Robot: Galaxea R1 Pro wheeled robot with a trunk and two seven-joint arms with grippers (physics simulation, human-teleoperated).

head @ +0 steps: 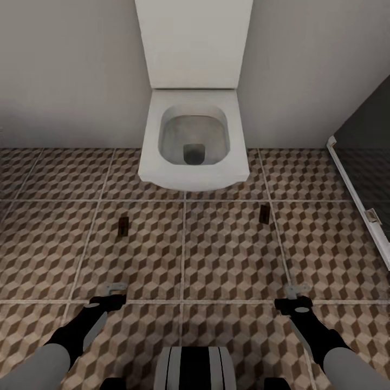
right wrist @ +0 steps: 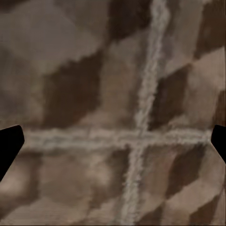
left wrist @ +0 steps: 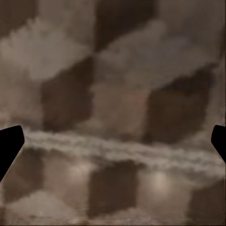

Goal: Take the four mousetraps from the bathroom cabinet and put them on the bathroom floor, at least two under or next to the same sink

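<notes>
Two mousetraps lie flat on the bathroom floor [head: 227, 254] in front of a white toilet [head: 193, 138]. One mousetrap [head: 123, 226] is left of the bowl, the other mousetrap [head: 265, 214] to its right. Both are small dark brown rectangles. My left gripper [head: 115, 290] hovers low over the tiles, a little nearer to me than the left trap. My right gripper [head: 295, 292] hangs likewise behind the right trap. In the wrist views the left gripper [left wrist: 113, 146] and the right gripper [right wrist: 113, 146] are open with only tile and grout between the fingers. The cabinet and the bathroom sink are out of view.
The toilet stands against a pale wall [head: 65, 70] straight ahead. A dark glass panel with a white frame [head: 357, 197] runs along the right side. My trunk [head: 195, 368] is at the near edge of the head view.
</notes>
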